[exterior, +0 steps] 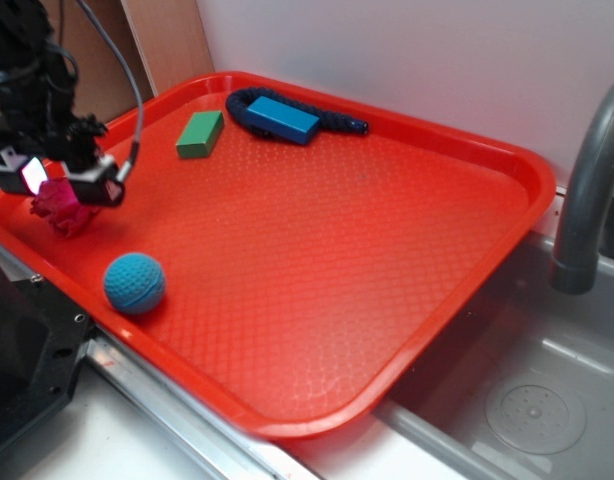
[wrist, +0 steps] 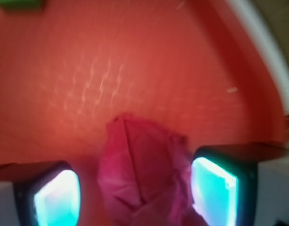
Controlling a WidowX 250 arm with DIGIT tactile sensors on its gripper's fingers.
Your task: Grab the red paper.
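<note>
The red paper (exterior: 65,208) is a crumpled crimson-pink wad lying near the left rim of the orange-red tray (exterior: 337,250). My gripper (exterior: 65,185) has come down over it, one finger on each side. In the wrist view the red paper (wrist: 144,174) fills the space between the two glowing pads. The right pad (wrist: 212,190) touches its edge, while the left pad (wrist: 57,197) stands a little apart from it. The gripper (wrist: 135,195) is open around the paper.
A blue dimpled ball (exterior: 135,283) lies just in front of the paper. A green block (exterior: 200,134), also seen as a green block (wrist: 20,4), a blue block (exterior: 282,118) and a dark rope (exterior: 342,122) sit at the tray's back. A sink (exterior: 547,400) and faucet (exterior: 587,200) are on the right.
</note>
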